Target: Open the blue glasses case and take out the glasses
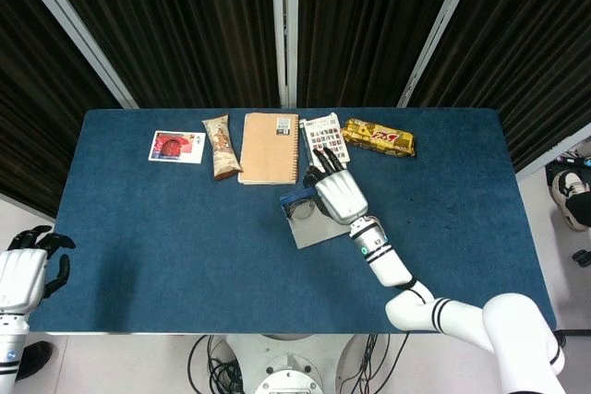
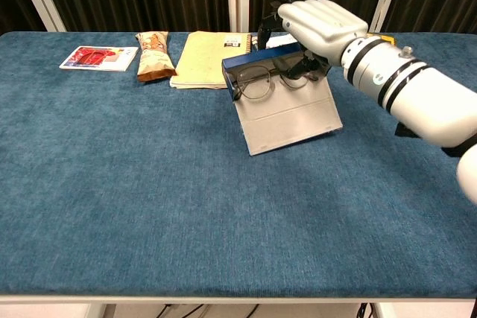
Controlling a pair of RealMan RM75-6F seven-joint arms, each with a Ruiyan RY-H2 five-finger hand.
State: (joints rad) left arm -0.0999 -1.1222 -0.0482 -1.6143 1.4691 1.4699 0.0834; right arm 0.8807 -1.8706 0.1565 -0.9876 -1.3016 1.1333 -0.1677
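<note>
My right hand (image 2: 319, 24) (image 1: 337, 196) grips the open blue glasses case (image 2: 261, 57) (image 1: 297, 198) by its right end and holds it up off the table, tilted toward the chest camera. The thin-rimmed glasses (image 2: 257, 83) (image 1: 300, 211) still lie inside the blue tray, with my fingers over their right side. The case's grey flap (image 2: 291, 121) (image 1: 314, 230) hangs down from the tray. My left hand (image 1: 23, 274) stays low beyond the table's left edge, holding nothing, fingers apart.
Along the far edge lie a red card (image 2: 98, 57), a snack bar (image 2: 153, 56), a spiral notebook (image 2: 205, 57), a printed booklet (image 1: 323, 143) and a yellow snack pack (image 1: 379, 137). Blue cloth covers the table (image 2: 149, 199).
</note>
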